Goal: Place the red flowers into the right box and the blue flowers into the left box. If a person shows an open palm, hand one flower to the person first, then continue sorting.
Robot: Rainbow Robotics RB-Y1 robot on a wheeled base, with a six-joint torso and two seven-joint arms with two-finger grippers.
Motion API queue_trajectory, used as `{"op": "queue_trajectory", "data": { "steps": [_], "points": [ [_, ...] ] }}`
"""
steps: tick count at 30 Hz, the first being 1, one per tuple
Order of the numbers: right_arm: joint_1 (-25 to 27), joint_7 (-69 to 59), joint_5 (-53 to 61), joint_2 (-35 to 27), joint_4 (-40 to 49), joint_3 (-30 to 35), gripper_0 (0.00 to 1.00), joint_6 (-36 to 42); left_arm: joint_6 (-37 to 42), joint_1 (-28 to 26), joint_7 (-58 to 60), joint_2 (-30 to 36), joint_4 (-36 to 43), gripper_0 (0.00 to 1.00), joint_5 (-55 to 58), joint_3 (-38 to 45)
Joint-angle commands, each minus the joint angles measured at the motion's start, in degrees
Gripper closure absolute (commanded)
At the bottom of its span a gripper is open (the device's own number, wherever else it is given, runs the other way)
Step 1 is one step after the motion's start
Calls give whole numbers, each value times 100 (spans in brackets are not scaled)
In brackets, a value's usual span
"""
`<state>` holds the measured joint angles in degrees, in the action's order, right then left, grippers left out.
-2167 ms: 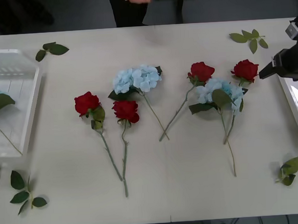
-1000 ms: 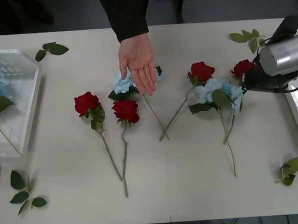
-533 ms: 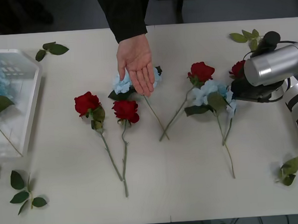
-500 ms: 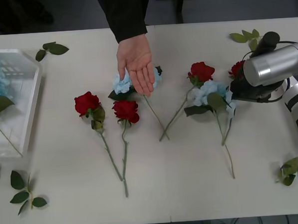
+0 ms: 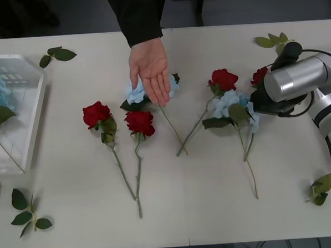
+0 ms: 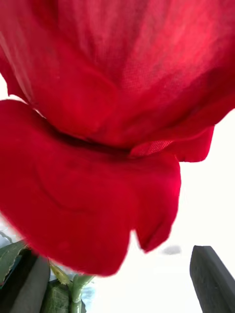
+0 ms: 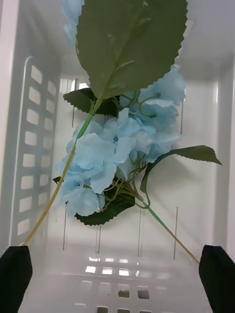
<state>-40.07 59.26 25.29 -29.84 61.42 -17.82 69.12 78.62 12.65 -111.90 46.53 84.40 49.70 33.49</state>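
Right pincer (image 6: pixel 115 259) sits low over the desk (image 5: pixel 214 199) at its right side, fingers (image 6: pixel 213 279) spread wide. One red rose (image 5: pixel 259 76) lies right at the pincer mouth, its bloom between the spread fingers; whether they touch it I cannot tell. A blue hydrangea (image 5: pixel 234 104) lies just beside this pincer, toward the desk's middle, its stem trailing toward the robot. A second rose (image 5: pixel 224 79) lies just past that hydrangea, farther from the pincer.

Open palm (image 5: pixel 150 72), out of a black sleeve (image 5: pixel 140 17), is held flat over another blue hydrangea (image 5: pixel 136 93), well apart from the right pincer across the desk's middle. Two more roses (image 5: pixel 96 114) (image 5: pixel 140 122) lie beyond the palm, on the side away from the right pincer.

Left pincer (image 7: pixel 117 264) hangs above the left box (image 7: pixel 34 146), fingers (image 7: pixel 14 279) wide and holding nothing. Blue hydrangea clusters (image 7: pixel 117 151) with big leaves lie inside the box, straight ahead of this pincer. In the front view the box (image 5: pixel 34 108) stands at the desk's left edge.
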Motion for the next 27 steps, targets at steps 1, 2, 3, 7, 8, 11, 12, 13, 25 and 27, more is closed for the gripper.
{"op": "queue_trajectory", "data": {
  "steps": [1,2,3,7,8,11,12,13,25,27],
  "points": [
    [-124,-204,55,22,-42,-37,51,-48,-48,10,-7,217,112,0,-39,43],
    [-124,-213,73,22,-34,-37,65,-56,-48,10,-7,217,112,0,-48,43],
    [-124,-222,81,31,-42,-37,72,-56,-57,10,-7,217,112,0,-48,43],
    [-124,-257,196,22,-95,-37,94,-118,-66,1,-7,217,112,0,-48,43],
    [-124,-275,231,22,-104,-37,95,-135,-66,10,-7,217,112,0,-48,43],
    [-124,-292,275,31,-139,-37,100,-188,-66,10,-7,208,112,0,-48,43],
    [-124,-292,275,22,-130,-37,100,-179,-66,1,-7,217,112,0,-48,43],
    [-124,-292,283,22,-139,-37,100,-171,-66,1,-7,217,112,0,-48,43],
    [-115,-134,530,-435,555,217,100,374,-66,-8,-7,217,112,0,-56,43],
    [-115,-99,653,-567,784,323,100,524,-66,-8,-7,208,112,0,-56,43]
  ]
}}
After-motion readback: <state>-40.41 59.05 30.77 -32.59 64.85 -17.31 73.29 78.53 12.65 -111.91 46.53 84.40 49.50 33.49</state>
